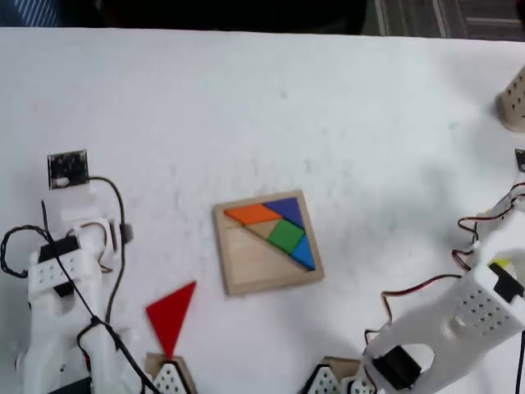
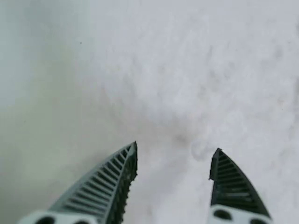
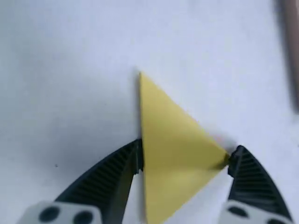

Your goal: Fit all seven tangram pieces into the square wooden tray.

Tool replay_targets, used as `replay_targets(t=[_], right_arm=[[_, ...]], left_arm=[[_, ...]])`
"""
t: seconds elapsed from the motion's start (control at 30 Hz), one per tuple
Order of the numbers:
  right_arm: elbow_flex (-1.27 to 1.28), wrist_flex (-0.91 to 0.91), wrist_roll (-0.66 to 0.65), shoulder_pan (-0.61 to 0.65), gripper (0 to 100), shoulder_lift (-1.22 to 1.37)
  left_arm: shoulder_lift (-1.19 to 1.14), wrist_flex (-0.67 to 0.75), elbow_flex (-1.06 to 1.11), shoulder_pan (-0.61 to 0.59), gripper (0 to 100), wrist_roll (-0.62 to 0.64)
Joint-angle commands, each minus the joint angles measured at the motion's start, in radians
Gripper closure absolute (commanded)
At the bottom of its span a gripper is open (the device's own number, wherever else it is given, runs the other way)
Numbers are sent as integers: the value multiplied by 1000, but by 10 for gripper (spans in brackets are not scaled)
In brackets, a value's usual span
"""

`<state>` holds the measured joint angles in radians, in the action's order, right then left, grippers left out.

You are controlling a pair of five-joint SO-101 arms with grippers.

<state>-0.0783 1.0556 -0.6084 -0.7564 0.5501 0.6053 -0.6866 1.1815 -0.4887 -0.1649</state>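
The square wooden tray (image 1: 250, 267) lies mid-table. An orange piece (image 1: 252, 213), a dark blue piece (image 1: 286, 208), a green square (image 1: 286, 235) and a blue triangle (image 1: 303, 251) fill its far-right half; the near-left half is bare wood. A red triangle (image 1: 171, 313) lies flat on the table, left of the tray and nearer the front. A yellow triangle (image 3: 177, 163) sits between the fingertips of my right gripper (image 3: 184, 151), both tips touching its edges. A bit of yellow (image 1: 499, 264) peeks beside the right arm (image 1: 459, 320). My left gripper (image 2: 173, 151) hangs open over bare white table.
The left arm (image 1: 57, 279) stands at the left with loose black cables and a small black board (image 1: 67, 167). Two white perforated parts on wooden blocks (image 1: 168, 377) (image 1: 328, 379) sit at the front edge. A beige perforated object (image 1: 513, 103) stands at the far right.
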Motion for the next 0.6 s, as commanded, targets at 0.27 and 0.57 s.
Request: replay_targets(t=[0.27, 0.57], right_arm=[[-192, 196, -124, 61, 830, 232], [-192, 185, -133, 58, 858, 251]], left_arm=[[36, -8, -6, -18, 843, -11], [36, -8, -6, -18, 843, -11]])
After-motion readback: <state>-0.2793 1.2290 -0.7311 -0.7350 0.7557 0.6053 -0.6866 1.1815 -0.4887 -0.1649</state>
